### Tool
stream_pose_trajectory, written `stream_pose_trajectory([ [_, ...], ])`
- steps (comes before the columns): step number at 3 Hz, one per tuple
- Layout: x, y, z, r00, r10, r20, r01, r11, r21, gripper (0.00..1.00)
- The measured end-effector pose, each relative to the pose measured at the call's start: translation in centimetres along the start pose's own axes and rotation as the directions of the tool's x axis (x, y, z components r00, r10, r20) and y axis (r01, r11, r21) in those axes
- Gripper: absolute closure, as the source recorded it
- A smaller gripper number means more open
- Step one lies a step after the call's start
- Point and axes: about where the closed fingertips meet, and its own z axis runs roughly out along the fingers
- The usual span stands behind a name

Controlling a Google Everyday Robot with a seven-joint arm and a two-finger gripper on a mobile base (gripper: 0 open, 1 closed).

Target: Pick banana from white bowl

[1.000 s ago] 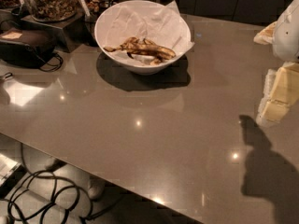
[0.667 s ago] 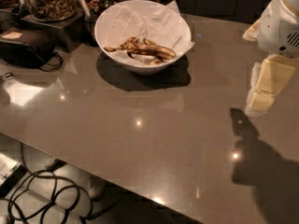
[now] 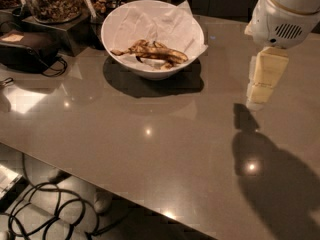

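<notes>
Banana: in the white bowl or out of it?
In. The banana lies on the paper inside the white bowl; the end effector hangs above the table, right of the bowl in view, apart from both.

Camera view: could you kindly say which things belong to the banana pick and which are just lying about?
Job: banana, in the white bowl; gripper, above the table at picture right.
Lying about: snack jars, black case, floor cables.

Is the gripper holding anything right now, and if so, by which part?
Nothing is held. The gripper hangs above the table, right of the white bowl, and the banana lies inside the bowl.
</notes>
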Motion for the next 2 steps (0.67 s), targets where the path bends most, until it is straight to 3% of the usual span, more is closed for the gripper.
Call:
stream_pose_trajectory([
  [1, -2.1, -1.7, 1.1, 0.999, 0.014, 0.053, -0.011, 0.9985, -0.054, 0.0],
  [2, -10.2, -8.6, 2.2, 0.994, -0.032, 0.108, 0.037, 0.9982, -0.047, 0.0],
])
